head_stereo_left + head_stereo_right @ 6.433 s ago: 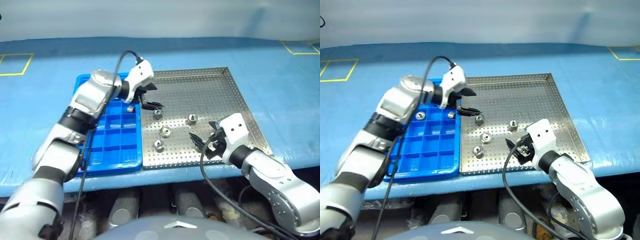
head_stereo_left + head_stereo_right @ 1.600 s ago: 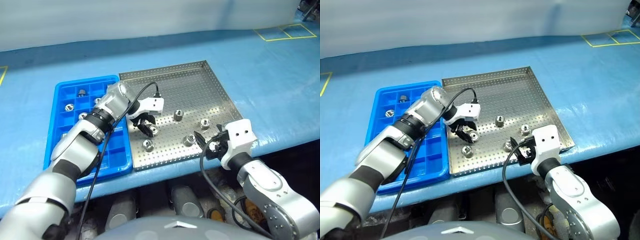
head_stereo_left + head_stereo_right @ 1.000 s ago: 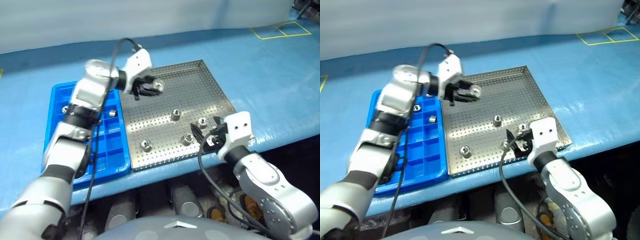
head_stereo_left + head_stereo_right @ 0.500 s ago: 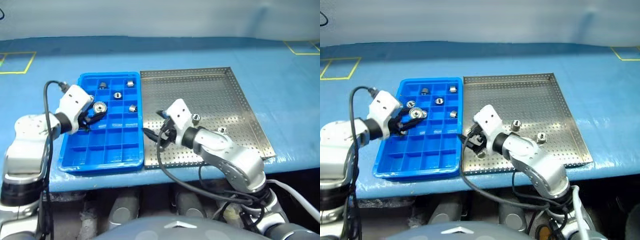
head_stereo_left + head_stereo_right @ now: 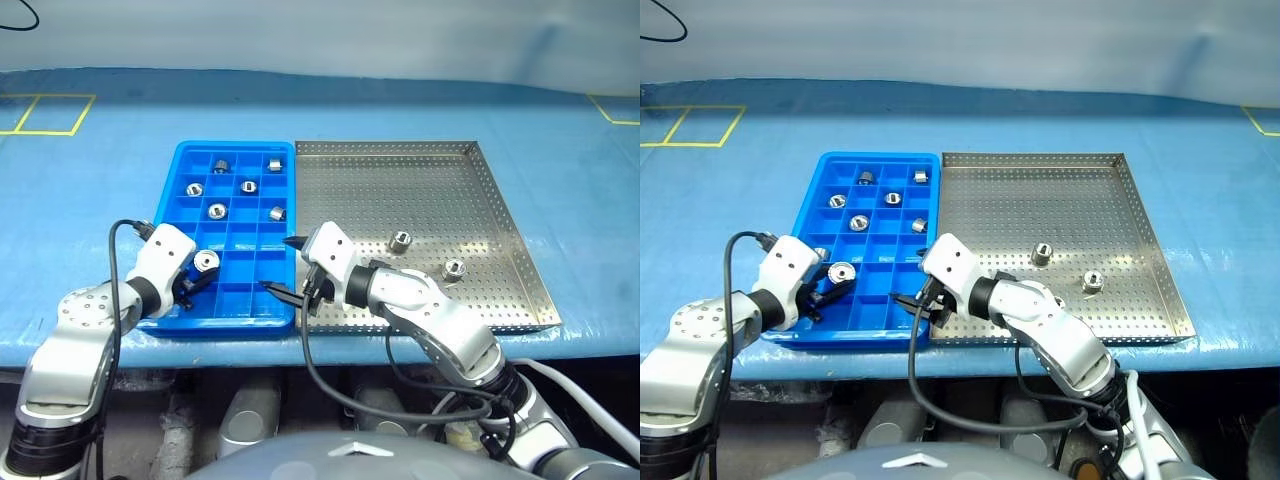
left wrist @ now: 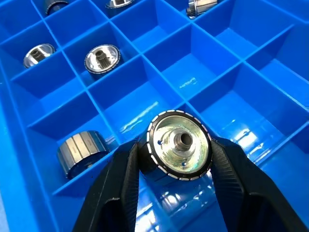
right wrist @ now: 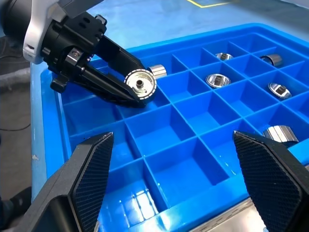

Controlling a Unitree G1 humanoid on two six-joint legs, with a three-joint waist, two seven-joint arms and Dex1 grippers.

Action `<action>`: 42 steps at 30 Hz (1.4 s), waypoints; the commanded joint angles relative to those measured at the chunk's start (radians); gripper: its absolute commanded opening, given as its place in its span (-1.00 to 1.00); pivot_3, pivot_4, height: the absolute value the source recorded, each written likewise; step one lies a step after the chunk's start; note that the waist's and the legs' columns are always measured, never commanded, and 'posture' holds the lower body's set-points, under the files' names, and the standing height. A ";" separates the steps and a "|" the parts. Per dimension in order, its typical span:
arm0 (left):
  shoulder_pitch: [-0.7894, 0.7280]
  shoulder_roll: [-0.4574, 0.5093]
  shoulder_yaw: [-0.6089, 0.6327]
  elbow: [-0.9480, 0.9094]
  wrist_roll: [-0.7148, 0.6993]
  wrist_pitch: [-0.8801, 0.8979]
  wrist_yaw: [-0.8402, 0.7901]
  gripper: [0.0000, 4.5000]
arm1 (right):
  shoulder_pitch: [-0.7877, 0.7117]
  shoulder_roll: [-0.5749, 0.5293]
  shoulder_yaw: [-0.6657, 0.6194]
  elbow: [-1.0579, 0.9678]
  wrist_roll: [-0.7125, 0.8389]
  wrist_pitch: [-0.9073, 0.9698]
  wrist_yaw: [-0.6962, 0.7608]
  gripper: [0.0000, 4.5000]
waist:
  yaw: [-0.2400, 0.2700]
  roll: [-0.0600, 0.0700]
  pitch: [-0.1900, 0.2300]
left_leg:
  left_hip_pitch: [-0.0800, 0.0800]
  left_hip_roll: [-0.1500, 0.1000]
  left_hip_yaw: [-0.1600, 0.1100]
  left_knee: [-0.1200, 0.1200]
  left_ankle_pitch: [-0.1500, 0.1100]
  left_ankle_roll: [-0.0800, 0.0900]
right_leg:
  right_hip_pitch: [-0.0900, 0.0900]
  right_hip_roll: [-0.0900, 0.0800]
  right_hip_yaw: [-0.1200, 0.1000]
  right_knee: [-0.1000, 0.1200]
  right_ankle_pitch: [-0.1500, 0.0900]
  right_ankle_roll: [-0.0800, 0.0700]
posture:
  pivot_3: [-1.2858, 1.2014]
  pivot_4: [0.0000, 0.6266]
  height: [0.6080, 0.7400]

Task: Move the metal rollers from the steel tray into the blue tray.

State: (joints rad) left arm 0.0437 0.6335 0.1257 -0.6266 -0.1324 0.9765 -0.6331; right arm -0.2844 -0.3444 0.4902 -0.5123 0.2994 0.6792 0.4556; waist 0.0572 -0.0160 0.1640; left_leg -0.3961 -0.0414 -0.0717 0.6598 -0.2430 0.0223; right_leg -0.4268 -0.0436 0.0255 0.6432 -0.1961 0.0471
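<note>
My left gripper [image 5: 199, 273] is shut on a metal roller [image 6: 178, 145], a shiny ring with a dark centre hole, held just above a near-left compartment of the blue tray [image 5: 236, 147]. Several rollers [image 5: 216, 211] lie in the tray's far compartments, and one [image 6: 79, 152] lies in the compartment beside the held roller. My right gripper [image 5: 280, 265] stands open and holds nothing, over the blue tray's near right corner beside the steel tray [image 5: 400, 180]. At least three rollers [image 5: 401, 240] [image 5: 455, 268] stand on the steel tray's perforated floor.
Both trays sit side by side, touching, on a blue-covered table [image 5: 560, 150]. The table's front edge runs just in front of the trays. Yellow tape squares [image 5: 45, 113] mark the cloth at the far left. My right forearm [image 5: 430, 310] lies over the steel tray's near part.
My left gripper has carried the roller from over the steel tray to the blue tray's near-left compartments, sinking lower. The right arm has swung left across the steel tray. The camera also turned.
</note>
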 commanded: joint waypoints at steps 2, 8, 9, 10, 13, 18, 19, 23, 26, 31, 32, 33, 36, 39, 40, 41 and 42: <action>-0.024 0.051 -0.065 0.018 -0.008 0.039 0.003 0.16 | 0.019 0.015 -0.037 -0.026 -0.020 -0.020 -0.015 0.87 | 0.000 0.000 0.000 | 0.000 0.000 -0.003 0.000 0.001 -0.001 | 0.000 0.000 -0.003 0.000 0.000 -0.001 | 0.15 -0.52 1.00; -0.079 0.094 -0.060 0.029 -0.029 0.054 -0.001 0.99 | 0.064 0.007 -0.070 -0.062 -0.043 -0.009 -0.037 0.87 | -0.005 0.000 0.000 | 0.000 -0.001 -0.004 0.000 0.000 -0.001 | 0.000 0.001 -0.005 -0.001 -0.001 -0.001 | 0.12 -0.52 1.00; -0.104 0.092 -0.051 0.030 -0.045 0.039 -0.011 0.99 | 0.073 0.007 -0.079 -0.071 -0.044 -0.008 -0.042 0.87 | -0.005 0.001 0.000 | 0.000 -0.001 -0.005 0.000 0.000 -0.001 | 0.000 0.001 -0.006 -0.002 -0.001 -0.001 | 0.10 -0.52 1.00; -0.141 0.080 -0.044 0.033 -0.069 0.015 -0.028 0.99 | 0.083 0.006 -0.092 -0.083 -0.046 -0.008 -0.048 0.87 | -0.006 0.001 0.000 | 0.000 -0.001 -0.005 0.000 0.000 -0.001 | 0.000 0.000 -0.006 -0.002 -0.001 -0.001 | 0.10 -0.52 1.00; -0.274 0.054 -0.062 0.074 -0.131 -0.083 -0.103 0.99 | 0.124 0.005 -0.137 -0.118 -0.062 -0.045 -0.076 0.87 | -0.001 0.001 0.000 | -0.001 -0.002 -0.008 0.001 0.001 -0.001 | 0.000 0.000 -0.009 -0.002 -0.001 -0.001 | 0.08 -0.52 1.00; -0.492 0.043 -0.210 0.260 -0.152 -0.287 -0.284 0.99 | 0.234 -0.036 -0.210 -0.175 -0.118 -0.184 -0.089 0.87 | -0.027 0.001 0.000 | -0.001 -0.002 -0.006 0.000 0.001 -0.002 | 0.004 0.000 -0.009 -0.002 -0.001 -0.001 | 0.04 -0.52 1.00; -0.541 0.031 -0.255 0.314 -0.155 -0.327 -0.340 0.99 | 0.269 -0.053 -0.227 -0.186 -0.129 -0.210 -0.087 0.87 | -0.033 0.001 0.000 | -0.001 -0.002 -0.005 0.000 0.001 -0.002 | 0.003 0.000 -0.007 -0.002 -0.001 -0.001 | 0.02 -0.52 1.00; -0.679 0.003 -0.438 0.544 -0.095 -0.557 -0.563 0.99 | 0.434 -0.105 -0.290 -0.229 -0.178 -0.306 -0.096 0.87 | -0.057 0.001 0.000 | -0.001 -0.001 -0.004 -0.002 0.001 -0.001 | 0.002 0.000 -0.007 -0.002 -0.001 -0.001 | -0.03 -0.52 1.00; -0.741 -0.027 -0.524 0.696 -0.056 -0.699 -0.693 0.99 | 0.553 -0.103 -0.324 -0.252 -0.196 -0.355 -0.114 0.87 | -0.085 0.001 0.000 | -0.002 0.000 -0.003 -0.003 0.000 -0.001 | 0.001 0.001 -0.006 -0.002 0.000 0.000 | -0.07 -0.52 1.00; -0.856 -0.078 -0.645 0.899 -0.007 -0.812 -0.914 0.99 | 0.654 -0.058 -0.338 -0.261 -0.240 -0.362 -0.178 0.87 | -0.119 0.001 0.000 | -0.002 0.000 0.000 -0.002 0.000 0.000 | 0.001 0.002 -0.005 -0.001 -0.002 0.000 | -0.13 -0.52 1.00; -0.875 -0.090 -0.662 0.930 0.009 -0.831 -0.939 0.99 | 0.661 -0.048 -0.338 -0.262 -0.249 -0.363 -0.189 0.87 | -0.128 0.001 0.000 | -0.002 0.000 0.000 -0.001 0.000 0.000 | 0.001 0.002 -0.005 -0.001 -0.002 0.000 | -0.14 -0.52 1.00; -0.887 -0.098 -0.670 0.953 0.019 -0.846 -0.956 0.99 | 0.665 -0.041 -0.336 -0.263 -0.256 -0.363 -0.194 0.87 | -0.134 0.001 0.000 | -0.002 0.000 0.001 0.001 0.000 0.001 | 0.001 0.003 -0.003 -0.001 -0.002 0.000 | -0.15 -0.52 1.00; -0.963 -0.096 -0.809 1.024 0.033 -0.898 -0.980 0.99 | 0.682 -0.009 -0.327 -0.265 -0.284 -0.365 -0.226 0.87 | -0.152 0.001 0.000 | -0.002 0.000 0.004 0.003 -0.001 0.003 | 0.002 0.003 0.000 -0.001 -0.001 0.002 | -0.18 -0.52 1.00; -1.023 -0.097 -0.923 1.098 0.066 -0.971 -0.981 0.99 | 0.692 0.010 -0.319 -0.268 -0.304 -0.368 -0.238 0.87 | -0.169 0.001 0.000 | -0.001 0.000 0.005 0.004 -0.001 0.004 | 0.002 0.003 0.002 -0.001 -0.001 0.002 | -0.19 -0.52 1.00; -1.037 -0.104 -0.944 1.125 0.093 -0.997 -0.981 0.99 | 0.694 0.016 -0.318 -0.270 -0.307 -0.369 -0.241 0.87 | -0.176 0.001 0.000 | -0.001 0.000 0.006 0.004 -0.001 0.004 | 0.002 0.003 0.003 0.000 -0.001 0.002 | -0.19 -0.52 1.00; -1.048 -0.115 -0.955 1.153 0.123 -1.023 -0.981 0.99 | 0.695 0.020 -0.318 -0.272 -0.310 -0.370 -0.244 0.87 | -0.182 0.001 0.000 | -0.001 0.000 0.006 0.004 -0.002 0.004 | 0.001 0.003 0.003 -0.001 -0.001 0.003 | -0.20 -0.52 1.00; -1.056 -0.127 -0.962 1.176 0.144 -1.041 -0.981 0.99 | 0.695 0.026 -0.317 -0.274 -0.314 -0.371 -0.248 0.87 | -0.188 0.001 0.000 | -0.002 0.000 0.006 0.004 -0.002 0.005 | 0.001 0.003 0.004 -0.001 0.000 0.003 | -0.21 -0.52 1.00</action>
State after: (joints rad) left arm -0.9827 0.5185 -0.8272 0.5241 -0.0252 -0.0183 -1.6091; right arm 0.4113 -0.3248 0.1702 -0.7362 -0.0046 0.3345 0.2165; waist -0.1307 -0.0154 0.1641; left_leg -0.3977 -0.0413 -0.0647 0.6633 -0.2448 0.0272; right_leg -0.4262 -0.0405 0.0297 0.6426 -0.1964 0.0501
